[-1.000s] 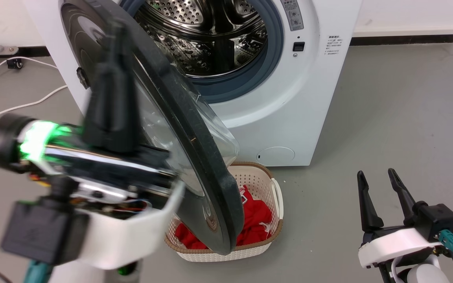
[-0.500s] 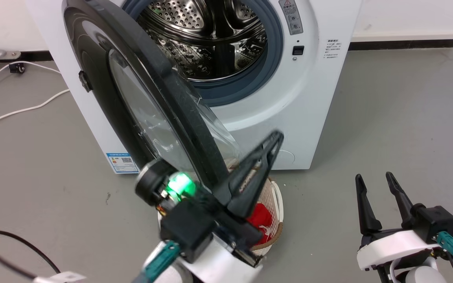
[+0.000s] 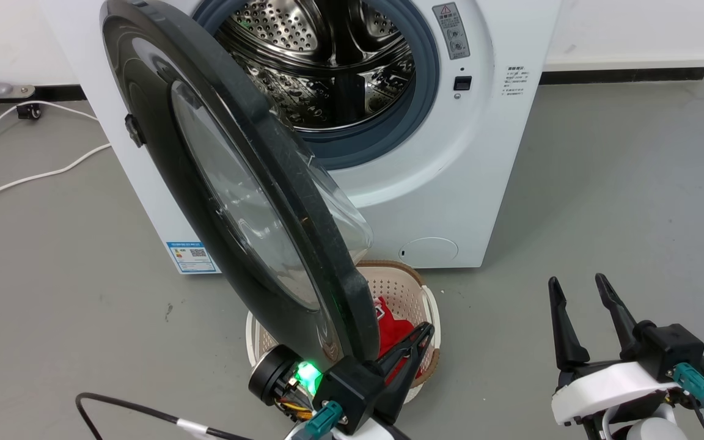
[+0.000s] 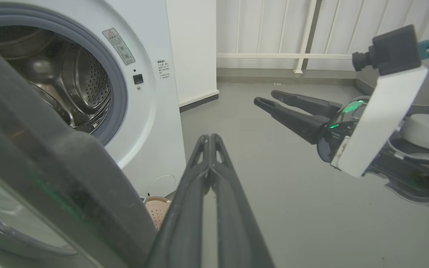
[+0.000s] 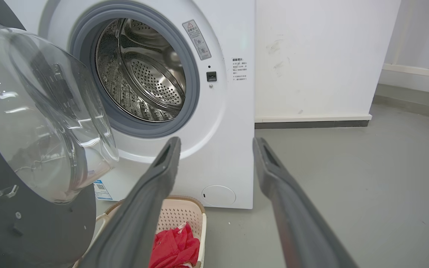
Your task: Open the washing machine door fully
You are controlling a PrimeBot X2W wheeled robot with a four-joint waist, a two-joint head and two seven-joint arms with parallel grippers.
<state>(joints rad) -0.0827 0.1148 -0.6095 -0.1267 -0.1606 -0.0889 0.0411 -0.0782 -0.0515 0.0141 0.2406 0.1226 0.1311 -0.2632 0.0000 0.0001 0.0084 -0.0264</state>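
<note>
The washing machine door (image 3: 230, 183), a big glossy black disc with a clear glass bowl, stands swung out from the machine, nearly edge-on to the head view. Its rim (image 4: 58, 175) fills the left of the left wrist view, and its bowl (image 5: 39, 111) bulges at the left of the right wrist view. My left gripper (image 3: 428, 329) is shut on nothing, just right of the door's lower edge and above the basket; its fingers (image 4: 209, 137) meet at the tips. My right gripper (image 3: 575, 287) stands open at the lower right, well away from the door, with its fingers (image 5: 169, 156) spread.
A cream basket (image 3: 410, 287) holding red cloth (image 3: 395, 327) sits on the floor under the door. The steel drum (image 3: 327, 67) is exposed. White cables (image 3: 34, 165) lie on the left floor. Open grey floor (image 3: 621, 183) lies to the right.
My left arm dropped from in front of the door's outer face to below and right of its lower edge. The door's angle looks unchanged. The right gripper stayed put.
</note>
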